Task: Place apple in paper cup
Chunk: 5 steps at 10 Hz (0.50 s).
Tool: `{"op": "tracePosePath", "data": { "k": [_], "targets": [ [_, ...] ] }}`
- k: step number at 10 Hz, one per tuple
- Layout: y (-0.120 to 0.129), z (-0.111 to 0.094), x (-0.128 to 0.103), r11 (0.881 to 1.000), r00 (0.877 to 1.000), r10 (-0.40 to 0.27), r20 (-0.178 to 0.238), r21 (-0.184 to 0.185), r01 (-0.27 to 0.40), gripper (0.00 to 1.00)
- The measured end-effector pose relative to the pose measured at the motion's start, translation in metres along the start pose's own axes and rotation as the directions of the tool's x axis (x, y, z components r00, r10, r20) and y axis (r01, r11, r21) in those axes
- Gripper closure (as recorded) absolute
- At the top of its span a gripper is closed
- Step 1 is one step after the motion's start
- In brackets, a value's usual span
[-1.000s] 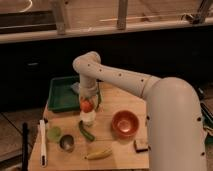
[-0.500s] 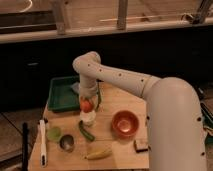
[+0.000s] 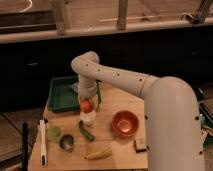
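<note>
Jaws right over apple (image 3: 86, 106) sitting on paper cup (image 3: 88, 118); their spread cannot be told

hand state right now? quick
The hand is directly over the apple, which sits atop the cup. Open or shut: cannot be told. Not holding anything.

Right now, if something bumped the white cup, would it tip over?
Probably. The cup is small and paper, so likely light, and the apple seems to sit on its mouth, making it top-heavy. The round, shiny apple would likely roll off across the table. The gripper hangs just above the apple.
</note>
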Motion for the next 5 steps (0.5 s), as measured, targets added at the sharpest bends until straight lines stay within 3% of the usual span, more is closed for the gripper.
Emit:
{"op": "tracePosePath", "data": {
  "k": [5],
  "targets": [
    [0.0021, -0.0044, -0.0037, 1.000, 1.000, -0.016, -0.015, 0.001, 0.016, 0.20]
  ]
}}
